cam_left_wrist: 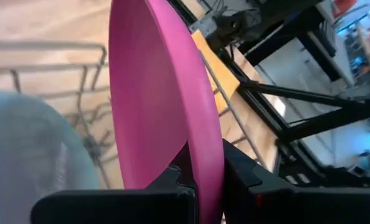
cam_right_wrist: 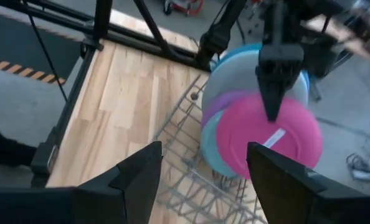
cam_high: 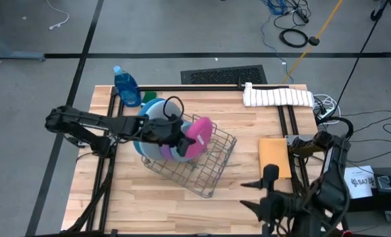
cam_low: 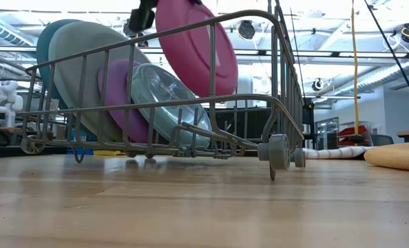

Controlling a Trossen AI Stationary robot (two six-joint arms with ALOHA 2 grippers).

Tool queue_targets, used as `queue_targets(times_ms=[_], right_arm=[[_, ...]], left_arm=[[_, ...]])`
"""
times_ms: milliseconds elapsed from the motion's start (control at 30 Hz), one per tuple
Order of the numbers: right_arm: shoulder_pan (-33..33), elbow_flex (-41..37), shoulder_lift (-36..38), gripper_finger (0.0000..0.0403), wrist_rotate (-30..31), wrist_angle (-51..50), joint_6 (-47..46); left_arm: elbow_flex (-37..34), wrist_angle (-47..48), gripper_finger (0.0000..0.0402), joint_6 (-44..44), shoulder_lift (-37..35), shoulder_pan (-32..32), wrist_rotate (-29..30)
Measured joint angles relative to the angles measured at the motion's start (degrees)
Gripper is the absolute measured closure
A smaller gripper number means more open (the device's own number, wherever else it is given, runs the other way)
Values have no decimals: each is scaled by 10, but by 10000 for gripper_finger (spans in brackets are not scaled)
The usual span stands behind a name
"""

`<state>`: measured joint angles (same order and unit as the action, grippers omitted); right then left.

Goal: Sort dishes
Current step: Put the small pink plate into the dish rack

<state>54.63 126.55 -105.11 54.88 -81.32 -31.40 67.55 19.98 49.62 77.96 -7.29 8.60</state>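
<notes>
Writing-wise, just roughly "SA7" on the white sign by the right arm. Left gripper (cam_left_wrist: 203,180) pinches the pink plate (cam_high: 199,135) over the wire rack (cam_high: 212,172). Right gripper (cam_right_wrist: 203,168) waits near right, jaws spread.

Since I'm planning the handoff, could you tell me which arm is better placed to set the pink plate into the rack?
The left. Its gripper already clamps the pink plate by the rim over the wire rack, while the right gripper waits open, away from it.

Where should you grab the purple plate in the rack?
Probably by its top edge, coming from above. The purple plate stands on edge in the rack, squeezed between the grey plate and a clear dish, so only its rim is free.
</notes>
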Motion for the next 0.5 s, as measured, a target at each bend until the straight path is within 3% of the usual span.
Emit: queue_targets(times_ms=[167,500], right_arm=[[20,-58,0,175,51,52,10],[21,-130,-1,175,66,66,-24]], left_arm=[[-27,-26,373,26,0,-2,-16],[-36,-28,373,75,27,-3,-15]])
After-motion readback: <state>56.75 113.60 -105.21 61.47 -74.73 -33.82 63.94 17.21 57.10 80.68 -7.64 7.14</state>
